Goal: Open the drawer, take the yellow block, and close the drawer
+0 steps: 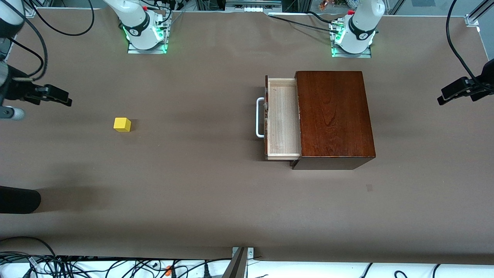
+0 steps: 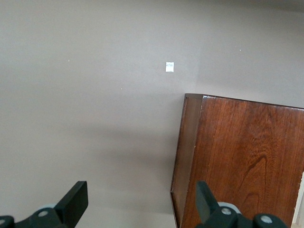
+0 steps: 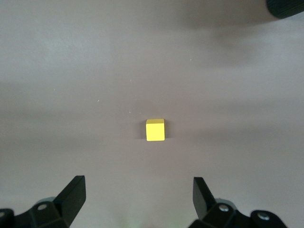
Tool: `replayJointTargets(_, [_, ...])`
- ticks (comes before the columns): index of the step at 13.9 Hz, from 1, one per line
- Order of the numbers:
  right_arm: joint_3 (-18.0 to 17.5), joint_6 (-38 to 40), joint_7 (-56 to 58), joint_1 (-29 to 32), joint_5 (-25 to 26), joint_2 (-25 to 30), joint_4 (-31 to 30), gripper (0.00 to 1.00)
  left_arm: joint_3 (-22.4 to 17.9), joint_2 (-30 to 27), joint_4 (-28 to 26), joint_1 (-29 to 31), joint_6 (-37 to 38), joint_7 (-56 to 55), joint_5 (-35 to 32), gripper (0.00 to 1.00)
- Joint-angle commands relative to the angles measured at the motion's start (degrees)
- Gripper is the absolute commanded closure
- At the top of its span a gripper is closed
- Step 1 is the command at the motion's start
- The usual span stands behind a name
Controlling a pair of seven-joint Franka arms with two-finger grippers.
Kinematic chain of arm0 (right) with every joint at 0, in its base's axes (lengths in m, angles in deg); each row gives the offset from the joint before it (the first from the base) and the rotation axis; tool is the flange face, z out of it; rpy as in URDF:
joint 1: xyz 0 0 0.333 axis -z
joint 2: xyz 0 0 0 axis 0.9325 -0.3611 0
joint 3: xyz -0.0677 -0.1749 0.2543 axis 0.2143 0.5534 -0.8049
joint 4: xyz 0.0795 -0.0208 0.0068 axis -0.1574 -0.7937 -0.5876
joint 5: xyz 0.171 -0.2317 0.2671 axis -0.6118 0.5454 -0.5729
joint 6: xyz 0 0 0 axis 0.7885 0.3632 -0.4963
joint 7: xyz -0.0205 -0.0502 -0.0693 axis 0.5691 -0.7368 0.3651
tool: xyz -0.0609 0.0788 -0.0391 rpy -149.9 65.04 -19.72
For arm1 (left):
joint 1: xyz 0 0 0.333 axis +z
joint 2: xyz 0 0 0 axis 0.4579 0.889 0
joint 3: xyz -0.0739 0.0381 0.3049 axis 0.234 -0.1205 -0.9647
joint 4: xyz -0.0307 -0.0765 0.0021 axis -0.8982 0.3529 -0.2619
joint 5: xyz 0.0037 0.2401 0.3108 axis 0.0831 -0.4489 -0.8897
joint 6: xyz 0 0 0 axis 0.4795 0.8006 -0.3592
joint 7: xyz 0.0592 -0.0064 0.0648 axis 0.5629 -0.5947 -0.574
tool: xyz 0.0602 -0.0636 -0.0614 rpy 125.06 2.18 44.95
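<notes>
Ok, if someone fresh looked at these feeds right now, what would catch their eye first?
Probably the yellow block, alone on the bare table toward the right arm's end, with the right gripper open above it. Next, the dark wooden box toward the left arm's end, its drawer pulled open, the visible part bare, white handle facing the block. The left gripper hangs open over the box's edge.

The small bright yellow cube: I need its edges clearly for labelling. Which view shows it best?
The right wrist view: the small bright yellow cube sits centred and largest there. The front view shows it tiny; the left wrist view misses it.
</notes>
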Motion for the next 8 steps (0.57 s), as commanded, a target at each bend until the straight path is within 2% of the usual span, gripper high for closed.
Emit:
replayJointTargets(1, [-0.5, 0.59, 0.35, -1.14, -0.12, -1.79, 0.03, 0.0, 0.13, -0.27, 0.59, 0.01, 0.12, 0.96, 0.53, 0.0])
replayJointTargets(3, [-0.5, 1.47, 0.35, -1.15, -0.12, -3.63, 0.12, 0.0, 0.13, -0.27, 0.59, 0.01, 0.21, 0.96, 0.53, 0.0])
replayJointTargets(8, [-0.5, 2.53, 0.35, -1.68, -0.12, -3.99, 0.12, 0.0, 0.05, -0.27, 0.59, 0.1, 0.12, 0.96, 0.53, 0.0])
